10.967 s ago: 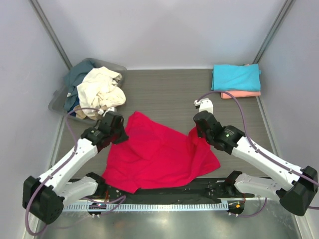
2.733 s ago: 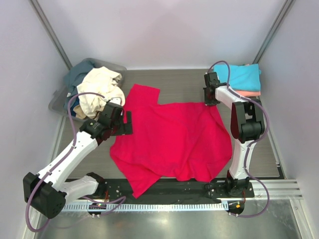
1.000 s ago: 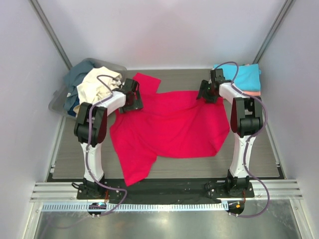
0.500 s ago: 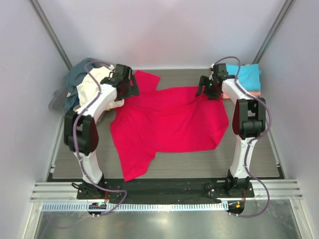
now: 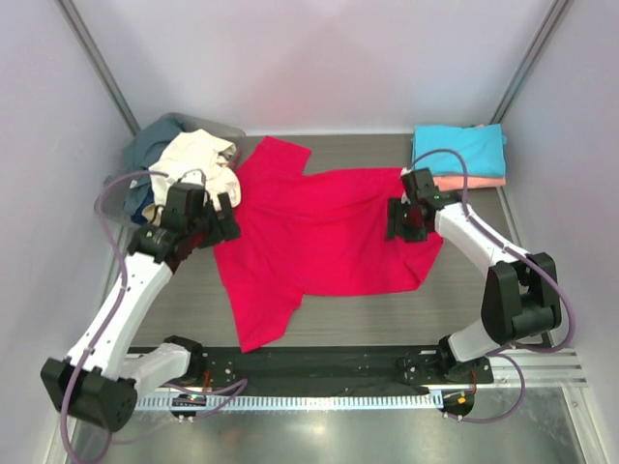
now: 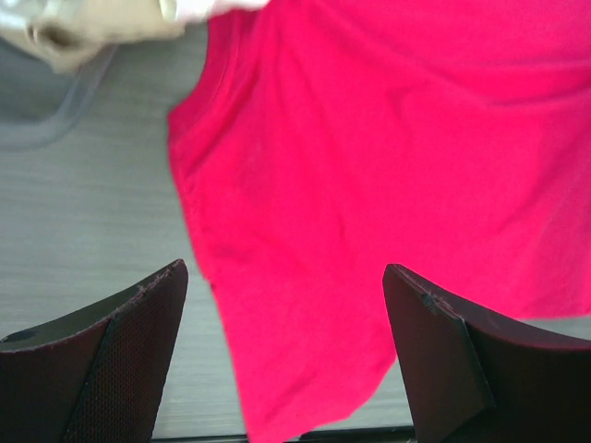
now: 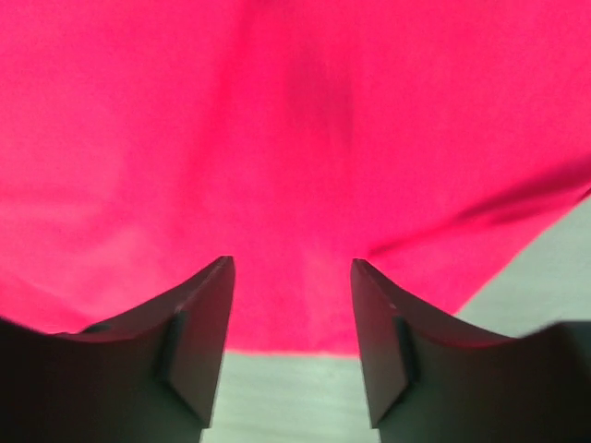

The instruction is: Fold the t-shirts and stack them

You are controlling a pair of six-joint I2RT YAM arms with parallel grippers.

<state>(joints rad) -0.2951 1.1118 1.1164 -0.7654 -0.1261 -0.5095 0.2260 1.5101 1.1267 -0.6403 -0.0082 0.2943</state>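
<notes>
Grey table (image 5: 387,314) under both hands. On it, a red t-shirt (image 5: 324,232) (image 6: 369,185) (image 7: 295,120), spread out flat, most of it between the two hands. One red sleeve farther out than the left hand (image 5: 221,217) (image 6: 284,268), next to the tub.

Out past the left hand, a grey tub (image 5: 208,124). Inside, a cream t-shirt (image 5: 198,159) piled on top and a slate blue t-shirt (image 5: 145,150) at the side.

Out past the right hand (image 5: 397,220) (image 7: 291,260), in the far corner, a folded turquoise t-shirt (image 5: 459,150) lying on a salmon pink t-shirt (image 5: 469,182).

Left hand: fingers spread wide, holding nothing, over the red shirt's left edge.

Right hand: fingers apart too, nothing between them, over the red shirt near its right edge.
</notes>
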